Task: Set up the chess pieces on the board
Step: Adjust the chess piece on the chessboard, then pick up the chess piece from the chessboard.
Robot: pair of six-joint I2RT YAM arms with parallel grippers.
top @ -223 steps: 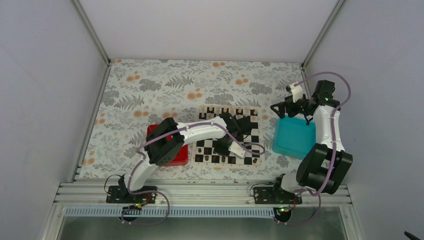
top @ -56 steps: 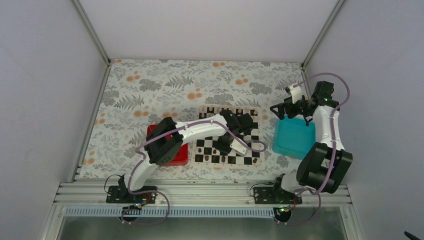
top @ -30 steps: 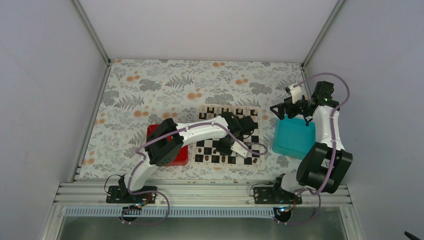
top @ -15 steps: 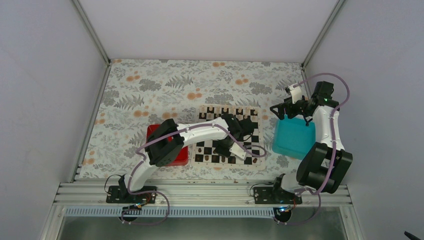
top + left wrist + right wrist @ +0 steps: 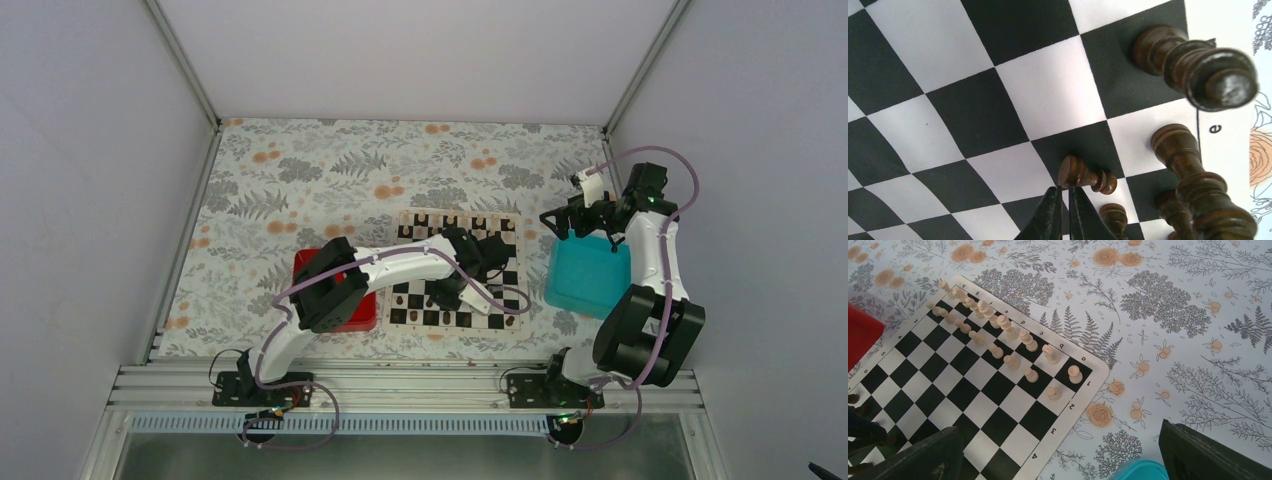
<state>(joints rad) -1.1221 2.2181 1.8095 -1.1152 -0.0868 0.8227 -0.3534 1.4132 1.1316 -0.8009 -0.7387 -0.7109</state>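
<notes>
Seemingly left jaws, nearly closed, touch a dark pawn [image 5: 1087,176], grip unclear; right jaws gape wide.

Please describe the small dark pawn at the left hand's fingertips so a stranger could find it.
Start at the chessboard's border with the letter e, where tall dark pieces stand. One row inward is a small pawn, the one whose wide base meets the left hand's fingertips.

Letters a–g and numbers 1–4 edge the board [image 5: 993,422].
</notes>
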